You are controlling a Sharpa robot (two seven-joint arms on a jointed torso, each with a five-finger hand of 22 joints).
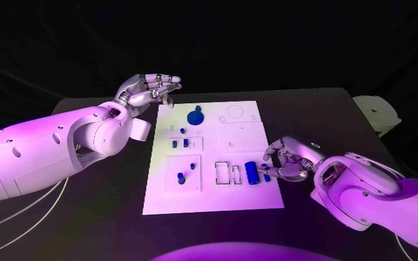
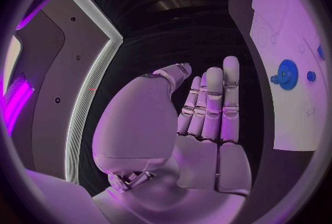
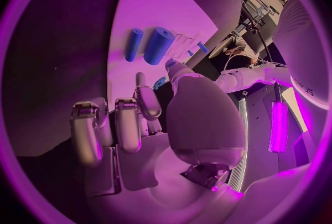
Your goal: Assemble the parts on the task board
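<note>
The left hand [image 1: 150, 88] hovers at the upper left of the head view, just off the task board's [image 1: 244, 134] top left corner, fingers straight and together, palm bare, holding nothing. The white board lies mid-frame on the black counter [image 1: 322, 116]; no writing on it can be read. A blue gear [image 1: 195, 116] sits near the board's top, close to that hand. Small blue pegs [image 1: 181, 178] stand at the board's lower left. At lower right, the right hand [image 1: 289, 159] hovers at the board's right edge, fingers curled beside a blue cylinder [image 1: 252, 172]; whether it touches a part cannot be told.
</note>
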